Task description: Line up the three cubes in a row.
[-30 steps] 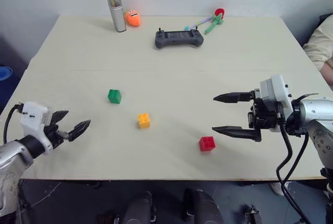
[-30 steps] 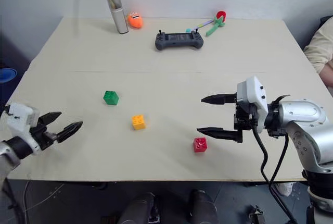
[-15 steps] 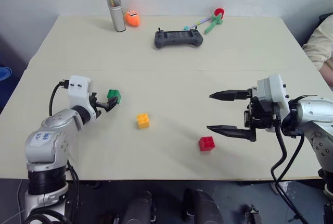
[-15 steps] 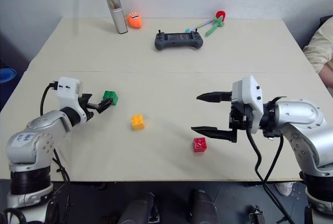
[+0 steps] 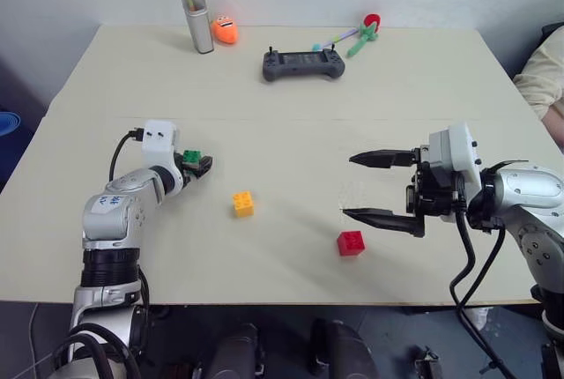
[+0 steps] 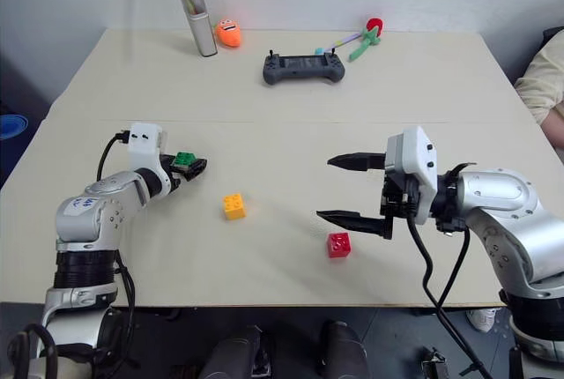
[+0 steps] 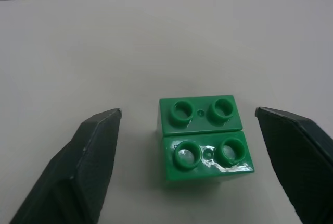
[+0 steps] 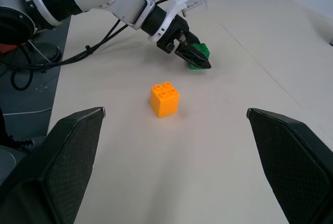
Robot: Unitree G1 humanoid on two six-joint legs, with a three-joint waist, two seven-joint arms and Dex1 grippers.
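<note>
The green cube (image 7: 205,138) sat on the pale table (image 5: 291,97) between the two black fingers of the left gripper (image 5: 196,164); the fingers stood apart on either side of it with a gap at each flank, not touching it. It was glossy studded plastic with round hollow studs on top. The yellow-orange cube (image 5: 243,204) lay near the green cube, toward the front edge and to the right; the red cube (image 5: 351,242) lay farther the same way, well apart. The right gripper (image 5: 379,187) hovered spread wide, just beyond the red cube, its fingers long and pointed. Far behind the green cube lay a grey game controller (image 5: 303,64), a metal cylinder (image 5: 193,5) and an orange round toy (image 5: 225,31).
</note>
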